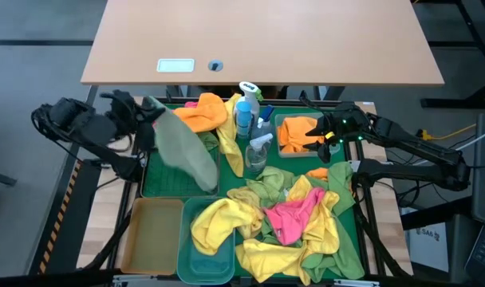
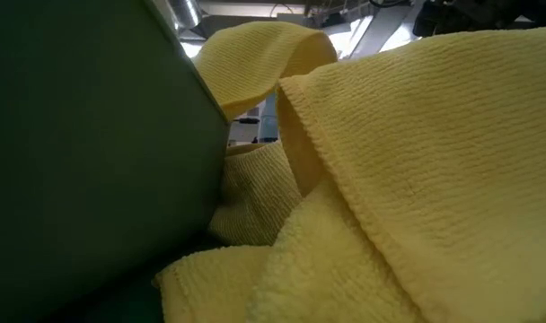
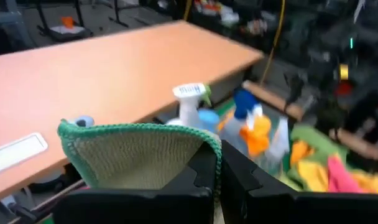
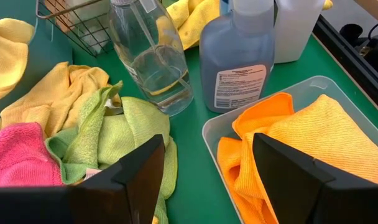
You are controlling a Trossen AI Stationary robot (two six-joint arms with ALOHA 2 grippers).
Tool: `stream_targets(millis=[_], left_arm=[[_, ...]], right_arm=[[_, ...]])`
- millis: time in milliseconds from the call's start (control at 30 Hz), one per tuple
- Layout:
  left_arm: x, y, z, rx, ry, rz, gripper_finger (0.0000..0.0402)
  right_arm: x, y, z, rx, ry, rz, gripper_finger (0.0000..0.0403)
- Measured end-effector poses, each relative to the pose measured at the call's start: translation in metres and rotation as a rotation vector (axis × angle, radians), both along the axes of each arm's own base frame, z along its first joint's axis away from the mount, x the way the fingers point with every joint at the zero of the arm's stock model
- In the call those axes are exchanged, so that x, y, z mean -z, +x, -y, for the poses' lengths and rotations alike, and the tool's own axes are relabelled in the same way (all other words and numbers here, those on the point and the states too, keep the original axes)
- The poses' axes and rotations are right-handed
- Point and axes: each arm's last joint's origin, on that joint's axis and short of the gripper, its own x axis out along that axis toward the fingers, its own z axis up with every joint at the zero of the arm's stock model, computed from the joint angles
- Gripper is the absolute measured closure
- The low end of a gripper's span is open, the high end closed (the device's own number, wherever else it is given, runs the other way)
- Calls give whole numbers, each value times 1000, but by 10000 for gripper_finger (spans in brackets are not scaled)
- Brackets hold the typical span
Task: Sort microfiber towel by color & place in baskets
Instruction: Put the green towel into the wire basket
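My left gripper (image 1: 151,108) (image 3: 217,155) is shut on a pale green towel (image 1: 187,147) (image 3: 139,155) above the wire-mesh basket (image 1: 159,179) at the tray's left. My right gripper (image 1: 330,137) (image 4: 207,180) hovers open over the clear basket (image 1: 284,151) (image 4: 207,127), which holds orange towels (image 1: 297,131) (image 4: 301,143). The amber basket (image 1: 151,235) sits at the near left. A yellow towel (image 1: 214,223) drapes over the rim of the teal basket (image 1: 203,259). Yellow, pink and green towels (image 1: 298,215) lie heaped on the tray. My left gripper pinches the green towel between its two fingers near its hemmed upper edge (image 3: 195,134). The cloth stands up beside the fingers in the wrist view and hangs slack below the gripper toward the wire-mesh basket. Its lower end (image 1: 204,179) is over the basket; whether it rests there does not show.
Spray bottles (image 1: 246,108) (image 4: 239,56) and a clear bottle (image 1: 257,153) (image 4: 148,56) stand mid-tray between the arms. An orange towel (image 1: 207,112) lies at the tray's far side. A tan desk (image 1: 258,40) lies beyond. The low view is blocked by yellow cloth (image 2: 417,179).
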Motion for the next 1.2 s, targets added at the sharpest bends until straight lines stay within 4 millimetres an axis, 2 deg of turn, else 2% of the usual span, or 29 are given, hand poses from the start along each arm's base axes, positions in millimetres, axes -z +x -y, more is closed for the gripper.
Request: stream_targets(millis=[200, 367, 567, 733, 1033, 1200], left_arm=[[34, 26, 14, 110, -42, -175, 401], [74, 46, 24, 170, -63, -340, 401], [124, 60, 31, 173, -33, -513, 401], [156, 66, 34, 159, 3, -626, 401], [192, 76, 38, 146, 28, -712, 361], [203, 78, 37, 110, -93, -721, 320]], right_arm=[[0, 0, 0, 0, 0, 0, 159], [0, 0, 0, 0, 0, 0, 159], [0, 0, 0, 0, 0, 0, 159], [0, 0, 0, 2, 4, 0, 159], [-1, 1, -5, -120, 103, 50, 159], [-3, 2, -8, -214, 183, 95, 159]])
